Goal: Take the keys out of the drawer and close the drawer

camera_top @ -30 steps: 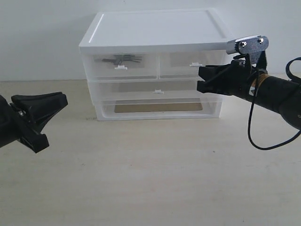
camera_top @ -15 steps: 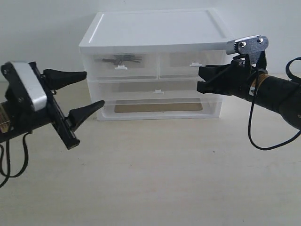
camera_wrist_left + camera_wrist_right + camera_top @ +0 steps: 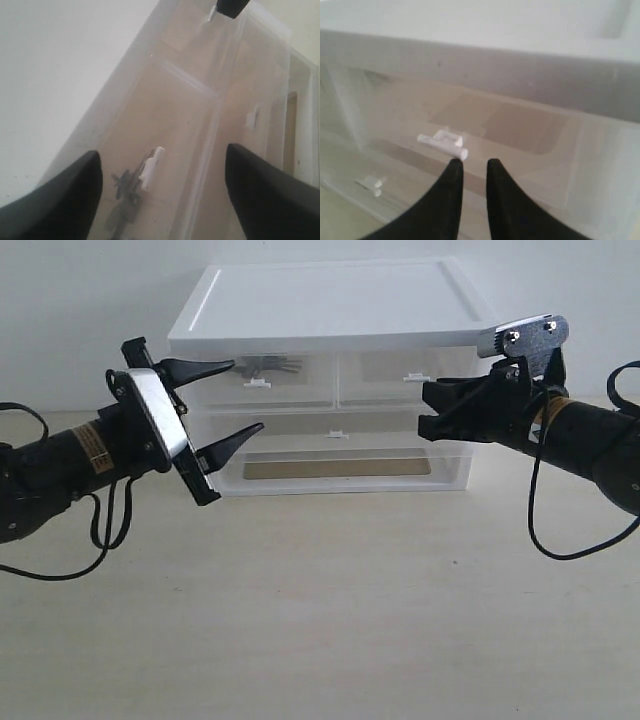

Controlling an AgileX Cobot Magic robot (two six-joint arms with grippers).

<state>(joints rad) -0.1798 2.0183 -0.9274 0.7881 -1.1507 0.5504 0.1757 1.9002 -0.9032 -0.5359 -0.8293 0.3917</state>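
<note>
The keys (image 3: 265, 366) show as a dark bunch through the clear front of the drawer (image 3: 300, 390), top left in the white-topped organizer (image 3: 330, 300). That drawer stands pushed in, with its white tab handle (image 3: 258, 383) facing me. My left gripper (image 3: 245, 395) hangs open and wide just in front of that handle, empty. In the left wrist view the keys (image 3: 125, 187) lie behind the handle (image 3: 151, 167), between the spread fingers (image 3: 75, 192). My right gripper (image 3: 424, 407) hovers by the right drawer's tab (image 3: 442, 141), jaws only a narrow gap apart, holding nothing.
The twin right half-width drawer (image 3: 405, 375) and the full-width drawer (image 3: 335, 430) below are both shut. A lower clear tray (image 3: 340, 472) rests on the pale table (image 3: 330, 620). A wall stands behind. Black cables (image 3: 545, 540) hang from both arms.
My left arm has swung up and right from the table's left edge to the front of the top left drawer, and its jaws have opened wide. The right arm has stayed still.
</note>
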